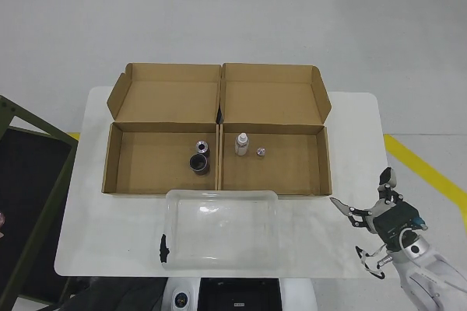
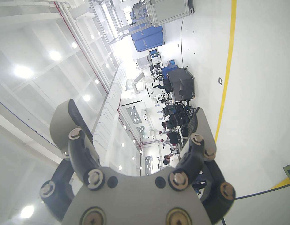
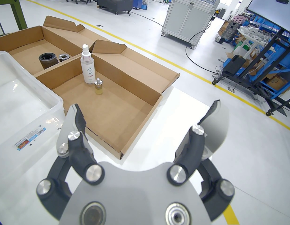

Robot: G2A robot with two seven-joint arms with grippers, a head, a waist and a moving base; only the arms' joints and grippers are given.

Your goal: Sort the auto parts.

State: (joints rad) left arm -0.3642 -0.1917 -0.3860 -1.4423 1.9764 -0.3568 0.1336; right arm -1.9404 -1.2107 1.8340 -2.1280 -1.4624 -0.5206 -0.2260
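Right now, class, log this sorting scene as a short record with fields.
left box: large dark cylinder and small cylinder, upright, side by side
right box: spray bottle and small bottle, upright
clear bin: in front of both boxes
right gripper: open, over the table near its right edge
left gripper: open, holding nothing

clear bin (image 3: 41, 122) cut by edge

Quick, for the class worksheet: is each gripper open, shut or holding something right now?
Left gripper: open, holding nothing.
Right gripper: open, holding nothing.
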